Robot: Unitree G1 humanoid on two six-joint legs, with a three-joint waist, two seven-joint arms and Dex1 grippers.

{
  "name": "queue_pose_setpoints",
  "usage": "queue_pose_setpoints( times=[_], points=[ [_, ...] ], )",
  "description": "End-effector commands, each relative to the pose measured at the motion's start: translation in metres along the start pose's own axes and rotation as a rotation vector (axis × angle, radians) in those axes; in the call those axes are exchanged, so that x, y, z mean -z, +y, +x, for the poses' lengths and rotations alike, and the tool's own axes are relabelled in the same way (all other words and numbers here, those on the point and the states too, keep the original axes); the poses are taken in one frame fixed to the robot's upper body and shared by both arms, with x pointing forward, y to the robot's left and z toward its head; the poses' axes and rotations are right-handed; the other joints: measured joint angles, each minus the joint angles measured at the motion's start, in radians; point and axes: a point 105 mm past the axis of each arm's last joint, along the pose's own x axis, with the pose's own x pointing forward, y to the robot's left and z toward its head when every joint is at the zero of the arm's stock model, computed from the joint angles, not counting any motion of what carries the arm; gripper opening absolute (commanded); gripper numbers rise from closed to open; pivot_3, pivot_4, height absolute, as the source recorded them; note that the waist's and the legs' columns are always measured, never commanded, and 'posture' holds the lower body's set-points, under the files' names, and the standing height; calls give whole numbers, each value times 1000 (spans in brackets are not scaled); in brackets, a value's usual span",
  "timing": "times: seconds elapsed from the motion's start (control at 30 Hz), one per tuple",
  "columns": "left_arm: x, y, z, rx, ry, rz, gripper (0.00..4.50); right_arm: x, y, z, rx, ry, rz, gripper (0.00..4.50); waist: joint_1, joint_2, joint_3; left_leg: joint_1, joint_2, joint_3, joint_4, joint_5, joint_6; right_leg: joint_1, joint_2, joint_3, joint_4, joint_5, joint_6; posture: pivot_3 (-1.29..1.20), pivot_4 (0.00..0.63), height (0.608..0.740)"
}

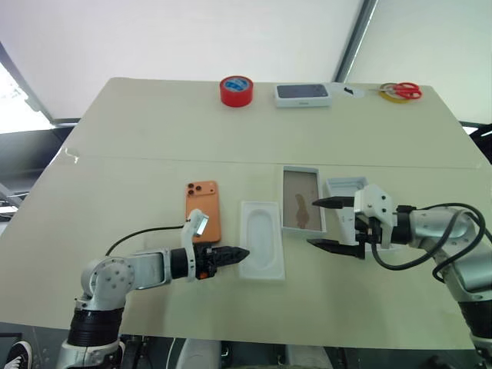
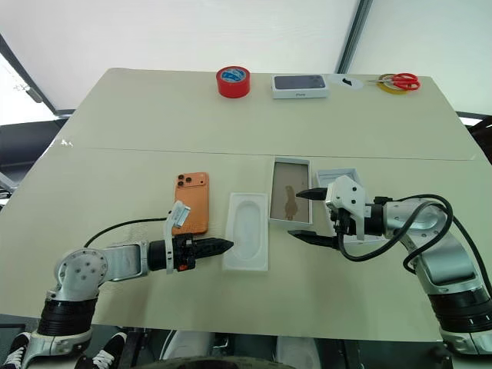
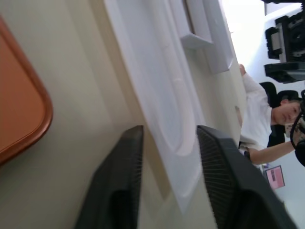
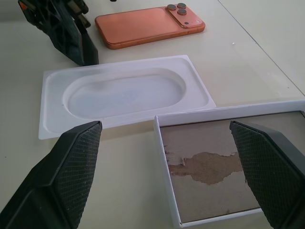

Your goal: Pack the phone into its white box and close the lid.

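Observation:
The orange phone (image 1: 202,209) lies back up on the table, its lenses at the far end. Right of it sits the white tray (image 1: 261,248) with a rounded recess. My left gripper (image 1: 244,252) reaches in level from the left, its fingers (image 3: 119,186) closing around the tray's near left edge. Beyond the tray, the white box base (image 1: 301,200) shows its brownish floor. My right gripper (image 1: 314,223) hangs open just right of the base, holding nothing. The lid (image 1: 344,187) lies open side up behind that gripper, partly hidden.
At the table's far edge stand a red tape roll (image 1: 237,91), a white box with a dark phone picture (image 1: 303,94), and red-handled scissors (image 1: 401,91) on a yellow ring. A person (image 3: 267,119) is to the right of the table.

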Motion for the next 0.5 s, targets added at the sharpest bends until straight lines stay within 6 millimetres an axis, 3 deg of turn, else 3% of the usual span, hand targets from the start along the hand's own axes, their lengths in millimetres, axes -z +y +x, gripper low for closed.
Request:
queue_pose_setpoints(
  times=[0.03, 0.3, 0.5],
  points=[
    [10, 5, 2, -9, 35, -43, 37, -10, -2, -1, 12, -19, -46, 4500, 2, 1, -1, 0, 0, 0, 0, 0, 0, 0, 0, 0, 0, 0, 0, 0, 150, 730],
    [-5, 2, -7, 18, -37, -87, 37, -9, -1, 3, 9, -21, -62, 4500, 0, 2, -2, 1, 0, 0, 0, 0, 0, 1, 0, 0, 0, 0, 0, 0, 150, 730],
    [-29, -3, -22, 6, -132, -23, 37, 18, -4, 14, -4, 105, -146, 4500, -5, 1, -1, 1, 0, 0, -1, 0, -1, 0, 0, 0, 0, 0, 0, 0, 150, 730]
  ],
)
